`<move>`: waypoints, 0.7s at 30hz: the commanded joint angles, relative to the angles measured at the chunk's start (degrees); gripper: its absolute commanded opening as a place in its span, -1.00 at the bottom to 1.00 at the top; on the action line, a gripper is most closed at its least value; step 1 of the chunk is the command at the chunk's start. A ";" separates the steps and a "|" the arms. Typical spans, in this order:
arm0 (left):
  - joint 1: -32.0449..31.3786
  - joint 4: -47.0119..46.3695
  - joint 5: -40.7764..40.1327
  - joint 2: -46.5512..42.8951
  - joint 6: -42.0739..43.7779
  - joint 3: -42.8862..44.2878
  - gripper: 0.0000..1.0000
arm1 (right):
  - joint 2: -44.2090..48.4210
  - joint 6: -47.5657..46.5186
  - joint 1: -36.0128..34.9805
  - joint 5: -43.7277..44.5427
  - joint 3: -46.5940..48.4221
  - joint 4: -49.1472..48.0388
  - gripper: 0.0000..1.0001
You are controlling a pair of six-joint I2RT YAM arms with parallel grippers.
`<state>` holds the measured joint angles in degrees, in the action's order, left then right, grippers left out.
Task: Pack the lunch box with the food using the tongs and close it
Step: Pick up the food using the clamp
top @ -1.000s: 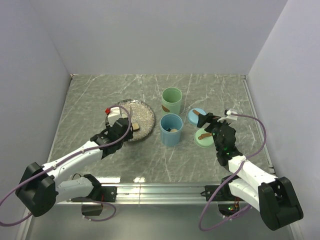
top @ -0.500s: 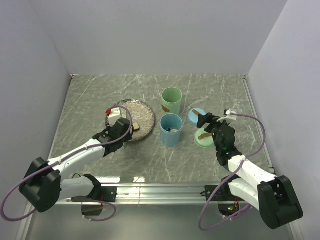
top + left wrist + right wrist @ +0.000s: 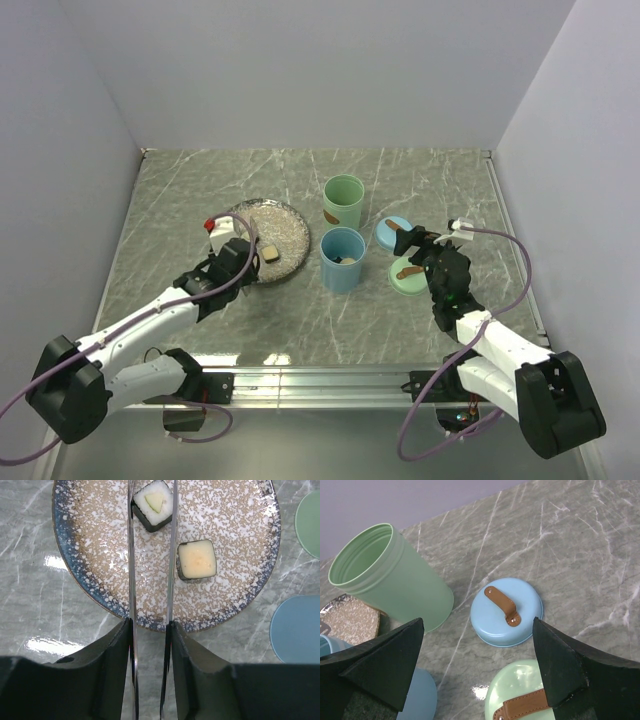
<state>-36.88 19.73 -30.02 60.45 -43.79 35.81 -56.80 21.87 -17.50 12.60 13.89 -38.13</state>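
Note:
My left gripper (image 3: 150, 628) is shut on the silver tongs (image 3: 131, 580), whose two arms reach out over the speckled plate (image 3: 235, 525). Between the arms, near their far ends, sits a dark-and-white food cube with a green centre (image 3: 153, 504), both arms close against its sides. A second cube with a beige top (image 3: 197, 560) lies just right of the right arm. The lunch box is two open tubs, blue (image 3: 342, 258) with a piece inside and green (image 3: 343, 200). My right gripper (image 3: 477, 622) hangs open above the lids, holding nothing.
A blue lid (image 3: 506, 612) and a green lid (image 3: 530, 695), each with a brown strap handle, lie right of the tubs. The green tub (image 3: 390, 575) stands left of the right gripper. White walls close in the table on three sides.
The tongs' arms have been squeezed closer together around the green-centred cube, and the left gripper has shifted slightly left. The right arm has not moved.

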 commanded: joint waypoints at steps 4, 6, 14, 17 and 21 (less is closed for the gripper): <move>0.15 0.23 -0.13 -2.44 0.02 0.92 -0.50 | 1.42 0.10 -0.43 0.41 1.32 -1.51 0.91; 0.15 0.58 -0.21 -3.49 0.11 1.54 -0.50 | 1.77 0.19 -0.35 0.58 1.23 -1.42 0.91; 0.15 0.49 0.31 -6.83 1.25 3.21 -0.54 | 1.60 0.19 -0.35 0.50 1.23 -1.42 0.91; 0.06 0.23 0.93 -7.27 1.78 3.74 -0.54 | 1.34 0.19 -0.43 0.50 1.49 -1.51 0.91; 0.06 -0.91 2.33 -7.54 2.66 4.88 -0.54 | 0.81 0.19 -0.43 0.58 1.58 -1.60 0.91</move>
<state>-36.88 21.96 -28.97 54.26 -42.63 37.17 -55.96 21.87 -17.50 12.60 13.89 -38.09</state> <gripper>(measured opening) 0.386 0.956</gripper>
